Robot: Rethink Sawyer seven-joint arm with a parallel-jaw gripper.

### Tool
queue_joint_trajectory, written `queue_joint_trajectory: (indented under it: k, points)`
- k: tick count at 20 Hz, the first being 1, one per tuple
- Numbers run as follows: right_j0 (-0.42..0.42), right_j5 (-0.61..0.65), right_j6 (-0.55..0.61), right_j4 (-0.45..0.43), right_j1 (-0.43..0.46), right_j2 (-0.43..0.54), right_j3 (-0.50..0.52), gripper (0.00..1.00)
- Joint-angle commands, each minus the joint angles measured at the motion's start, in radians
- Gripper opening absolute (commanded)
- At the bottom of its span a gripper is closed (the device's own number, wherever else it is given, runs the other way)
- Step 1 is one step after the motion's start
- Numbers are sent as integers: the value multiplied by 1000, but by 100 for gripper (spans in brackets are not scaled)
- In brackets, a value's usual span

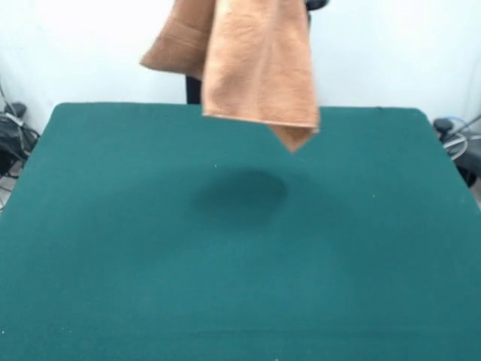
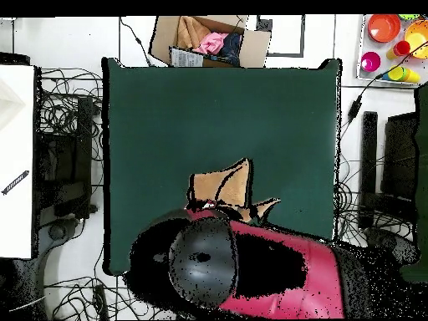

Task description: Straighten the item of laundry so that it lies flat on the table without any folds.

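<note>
Dark green felt table (image 1: 113,263) lies bare; your orange-tan terry towel (image 1: 255,60) dangles folded near the middle, slightly toward six o'clock. Grip state: closed, holding the towel. Lower slowly, dragging toward six.

The terry towel (image 1: 255,64) is light orange-tan with a woven border band along its hem. The table (image 1: 240,286) is plain dark green felt. The arm (image 2: 292,280) is red and black.
</note>
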Motion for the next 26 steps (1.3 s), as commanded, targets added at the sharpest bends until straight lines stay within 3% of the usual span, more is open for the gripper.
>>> queue_joint_trajectory:
  k: [1,9,14,18,22,26]
  points:
    - [88,121,442,59,-8,-40,24,0]
    - [259,-11,674,-37,51,-64,46,0]
    - [321,-17,753,-21,34,-72,55,0]
    - [353,-101,798,9,41,-71,121,0]
    - [305,-280,688,24,39,-74,243,0]
    - [105,-646,401,80,86,10,437,0]
